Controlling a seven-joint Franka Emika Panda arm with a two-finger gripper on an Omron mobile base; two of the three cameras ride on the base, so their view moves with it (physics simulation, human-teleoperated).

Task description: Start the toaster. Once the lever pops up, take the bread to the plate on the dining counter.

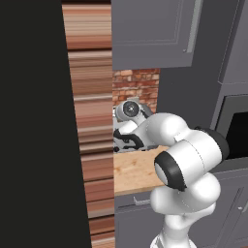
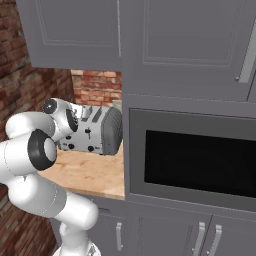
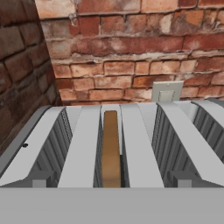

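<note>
At the far left of the left base view a dark panel and a striped wood-toned wall edge the scene, with the white arm (image 1: pixel 186 164) folded in front of the wooden table (image 1: pixel 133 172). The arm's hand reaches in toward the brick wall (image 1: pixel 135 85) at the back of the niche. In the right base view the arm's wrist sits just before the front of the toaster (image 2: pixel 95 131), which stands on the table (image 2: pixel 87 172) below grey upper cabinets (image 2: pixel 75 32), its black knobs and levers facing forward. To the right of the toaster a built-in microwave with a dark glass door (image 2: pixel 197 162) fills the tall grey cabinet.

The hand view looks down across the toaster's top (image 3: pixel 131 144) toward the brick wall, where a pale wall outlet (image 3: pixel 167 92) is mounted. The bread (image 3: pixel 111 148) stands on edge inside one slot, left of the middle, its brown top edge showing between the slot walls. The tool's fingertips cannot be made out in these views; its jaws stand wide apart and hold nothing.
</note>
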